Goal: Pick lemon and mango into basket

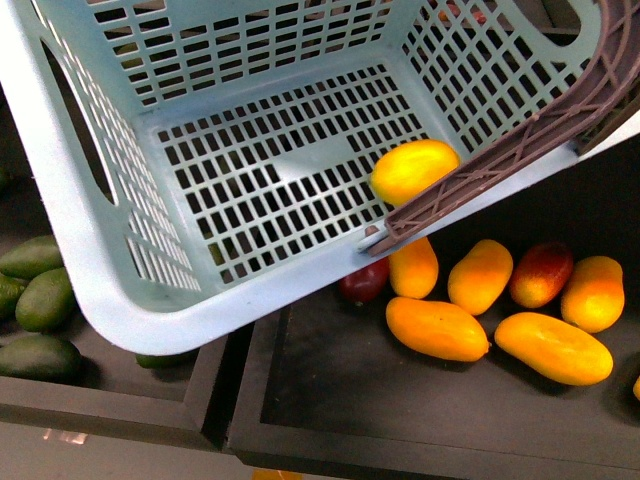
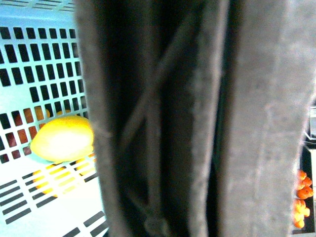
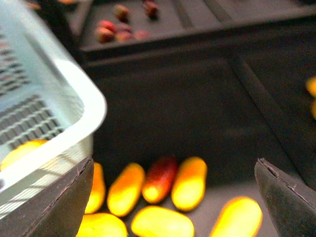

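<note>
The turquoise basket hangs tilted above the trays and fills the upper front view. The yellow lemon lies on its slotted floor beside my left gripper's brown finger. My left gripper is shut on the basket's rim, its fingers filling the left wrist view; the lemon shows beside them. Several orange-yellow mangoes lie in the black tray below, one at the front. My right gripper is open and empty above these mangoes, next to the basket's rim.
Two dark red mangoes lie among the orange ones. Green oval fruits fill the tray at the left, partly under the basket. A black divider separates the trays. Small orange tangerines show at the edge of the left wrist view.
</note>
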Controlling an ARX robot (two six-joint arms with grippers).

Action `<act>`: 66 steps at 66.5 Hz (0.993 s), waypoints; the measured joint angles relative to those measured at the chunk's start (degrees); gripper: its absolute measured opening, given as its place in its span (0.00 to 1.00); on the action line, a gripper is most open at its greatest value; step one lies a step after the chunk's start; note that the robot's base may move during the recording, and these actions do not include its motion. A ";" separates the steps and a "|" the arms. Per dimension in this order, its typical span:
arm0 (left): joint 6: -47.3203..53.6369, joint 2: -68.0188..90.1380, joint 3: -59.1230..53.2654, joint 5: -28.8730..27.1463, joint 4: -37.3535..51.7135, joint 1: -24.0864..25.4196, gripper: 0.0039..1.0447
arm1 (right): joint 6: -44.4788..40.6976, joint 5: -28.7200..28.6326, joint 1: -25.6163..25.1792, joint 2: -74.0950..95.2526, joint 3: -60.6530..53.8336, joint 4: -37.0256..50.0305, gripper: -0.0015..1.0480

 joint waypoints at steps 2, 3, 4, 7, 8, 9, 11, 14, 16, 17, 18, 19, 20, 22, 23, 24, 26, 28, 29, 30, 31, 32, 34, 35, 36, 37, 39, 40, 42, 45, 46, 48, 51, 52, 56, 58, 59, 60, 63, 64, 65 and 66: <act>-0.02 0.00 0.00 0.35 0.00 -0.02 0.13 | 3.02 0.50 -0.94 2.97 1.81 -2.14 0.92; -0.11 0.00 0.00 0.46 0.00 -0.07 0.13 | 4.39 -0.09 -1.81 5.35 2.64 -1.92 0.92; -0.28 0.00 0.00 0.81 0.00 -0.20 0.13 | 4.98 -0.52 -2.29 6.60 3.04 -1.57 0.92; -0.55 0.00 0.00 1.49 0.00 -0.42 0.13 | 6.32 -3.26 -4.59 12.20 4.48 0.85 0.92; -0.57 0.00 0.00 1.60 0.00 -0.46 0.13 | 6.86 -5.01 -5.88 15.32 5.35 2.38 0.92; -0.63 0.00 0.00 1.66 0.00 -0.61 0.13 | 7.19 -6.69 -7.10 18.58 6.32 3.93 0.92; -0.72 0.00 0.00 1.84 0.00 -0.76 0.13 | 7.52 -8.90 -9.11 23.67 7.98 6.21 0.92; -0.72 0.00 0.00 2.14 0.00 -1.01 0.13 | 7.50 -10.95 -11.65 30.84 10.51 9.05 0.92; -0.74 0.00 0.00 2.38 0.00 -1.09 0.13 | 7.50 -12.57 -13.29 36.28 12.57 10.49 0.92; -0.74 0.00 0.00 2.56 0.02 -1.11 0.13 | 7.52 -12.85 -13.79 38.05 13.29 10.84 0.92; -0.76 0.00 0.00 2.67 0.02 -1.11 0.13 | 7.52 -13.77 -14.27 39.82 13.97 11.17 0.92; -0.81 0.00 0.00 2.73 0.02 -1.14 0.13 | 7.52 -14.86 -15.15 43.30 15.26 11.80 0.92; -0.83 0.00 0.00 2.78 0.02 -1.14 0.13 | 7.52 -15.19 -15.56 45.16 15.89 12.13 0.92; -0.92 0.00 0.00 2.93 0.02 -1.14 0.13 | 7.48 -15.34 -16.61 50.23 17.62 12.90 0.92; -0.92 0.00 0.00 2.91 0.02 -1.14 0.13 | 7.43 -15.21 -16.92 51.87 18.16 13.14 0.92; -1.01 0.00 0.00 2.91 0.02 -1.14 0.13 | 7.39 -15.02 -17.18 53.48 18.69 13.35 0.92; -1.03 0.00 0.00 2.86 0.02 -1.14 0.13 | 7.37 -14.93 -17.90 58.03 20.15 13.81 0.92; -1.07 0.00 0.00 2.78 0.02 -1.14 0.13 | 7.48 -15.15 -18.36 60.96 21.09 13.88 0.92; -1.07 0.00 0.00 2.71 0.02 -1.14 0.13 | 7.52 -15.41 -18.73 63.71 21.94 13.88 0.92; -1.05 0.00 0.00 2.67 0.02 -1.14 0.13 | 7.52 -15.47 -18.93 65.07 22.34 13.88 0.92; -1.07 0.00 0.00 2.58 0.02 -1.11 0.13 | 7.52 -15.41 -19.10 66.23 22.71 13.90 0.92; -1.07 0.00 0.00 2.49 0.02 -1.11 0.13 | 7.50 -15.41 -19.23 67.54 23.08 13.97 0.92; -1.05 0.00 0.00 2.36 0.02 -1.11 0.13 | 7.50 -15.21 -19.47 70.99 24.09 14.21 0.92; -1.05 0.00 0.00 2.21 0.02 -1.11 0.13 | 7.50 -15.19 -19.52 72.08 24.41 14.25 0.92; -1.05 0.00 0.00 2.16 0.02 -1.11 0.13 | 7.50 -15.19 -19.58 73.16 24.74 14.27 0.92; -1.05 0.00 0.00 2.01 0.02 -1.11 0.13 | 7.54 -15.21 -19.65 75.01 25.40 14.29 0.92; -1.07 0.00 0.00 1.70 0.00 -1.09 0.13 | 7.54 -15.08 -19.67 76.85 26.01 14.32 0.92; -1.05 0.00 0.00 1.62 0.00 -1.07 0.13 | 7.54 -15.02 -19.67 77.66 26.32 14.34 0.92; -0.98 0.00 0.00 1.51 0.00 -1.05 0.13 | 7.54 -14.64 -19.67 79.89 27.17 14.34 0.92; -0.92 0.00 0.00 1.44 0.00 -1.03 0.13 | 7.61 -14.36 -19.58 82.47 28.30 14.34 0.92; -0.90 0.00 0.00 1.44 0.00 -1.01 0.13 | 7.65 -14.34 -19.54 83.06 28.55 14.34 0.92; -0.90 0.00 0.00 1.46 0.00 -1.01 0.13 | 7.67 -14.10 -19.39 84.63 29.27 14.34 0.92; -0.92 0.00 0.00 1.55 0.00 -1.01 0.13 | 7.67 -13.70 -19.23 85.96 29.90 14.34 0.92; -0.92 0.00 0.00 1.60 0.00 -1.01 0.13 | 7.67 -13.64 -19.08 86.75 30.29 14.34 0.92; -0.90 0.00 0.00 1.90 0.00 -1.01 0.13 | 7.74 -13.53 -18.78 88.21 31.08 14.34 0.92; -0.92 0.00 0.00 1.95 0.00 -1.03 0.13 | 7.76 -13.51 -18.53 89.26 31.76 14.29 0.92; -0.96 0.00 0.00 2.05 0.00 -1.03 0.13 | 7.78 -13.51 -18.47 89.59 31.98 14.29 0.92; -0.94 0.00 0.00 2.05 0.00 -1.03 0.13 | 7.91 -13.51 -18.40 89.92 32.22 14.29 0.92; -0.98 0.00 0.00 2.14 0.00 -1.03 0.13 | 8.35 -13.42 -18.08 91.14 33.18 14.25 0.92; -1.03 0.00 0.00 2.19 0.00 -1.03 0.13 | 8.44 -13.25 -17.99 91.41 33.42 14.23 0.92; -1.03 0.00 0.00 2.23 0.00 -1.05 0.13 | 8.76 -12.98 -17.73 91.82 33.90 14.19 0.92; -1.01 0.00 0.00 2.25 0.00 -1.09 0.13 | 8.96 -12.87 -17.62 91.93 34.12 14.14 0.92</act>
